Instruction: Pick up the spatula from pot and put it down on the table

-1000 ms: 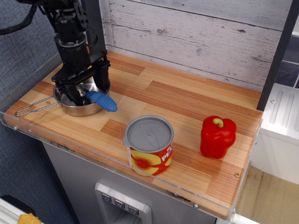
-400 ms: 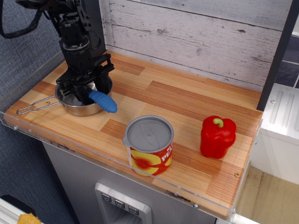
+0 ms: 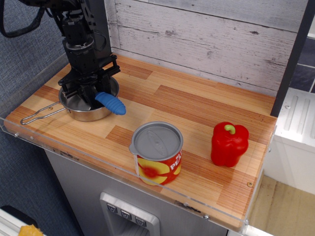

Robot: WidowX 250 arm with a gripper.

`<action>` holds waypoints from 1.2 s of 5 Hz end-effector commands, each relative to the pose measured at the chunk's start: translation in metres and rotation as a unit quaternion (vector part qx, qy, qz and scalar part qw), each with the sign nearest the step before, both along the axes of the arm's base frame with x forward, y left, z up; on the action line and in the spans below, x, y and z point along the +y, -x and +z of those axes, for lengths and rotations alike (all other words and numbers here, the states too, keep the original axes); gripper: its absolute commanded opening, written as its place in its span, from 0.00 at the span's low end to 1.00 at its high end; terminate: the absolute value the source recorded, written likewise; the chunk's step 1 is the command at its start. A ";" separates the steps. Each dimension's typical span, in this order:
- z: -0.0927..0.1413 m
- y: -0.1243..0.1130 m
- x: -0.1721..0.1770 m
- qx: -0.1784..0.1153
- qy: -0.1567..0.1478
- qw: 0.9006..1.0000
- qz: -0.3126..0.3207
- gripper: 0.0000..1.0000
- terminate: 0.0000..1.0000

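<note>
Our gripper sits in the pot, pinching the spatula at its inner end; the blue handle points right and nearward over the rim.

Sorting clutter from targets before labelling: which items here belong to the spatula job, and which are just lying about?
In the job: spatula, pot, table, tool closed on the spatula.
Lying about: lidded can, red pepper.
</note>
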State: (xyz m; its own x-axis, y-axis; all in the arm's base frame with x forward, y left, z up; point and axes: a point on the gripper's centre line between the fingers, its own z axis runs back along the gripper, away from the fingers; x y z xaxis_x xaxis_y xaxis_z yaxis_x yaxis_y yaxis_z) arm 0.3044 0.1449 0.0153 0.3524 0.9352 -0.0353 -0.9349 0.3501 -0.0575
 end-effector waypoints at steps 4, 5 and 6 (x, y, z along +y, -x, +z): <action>0.093 0.005 -0.038 -0.068 -0.030 0.997 -0.009 0.00 0.00; 0.099 -0.011 -0.056 -0.069 -0.037 0.997 -0.001 0.00 0.00; 0.093 -0.027 -0.083 -0.071 -0.061 0.995 0.038 0.00 0.00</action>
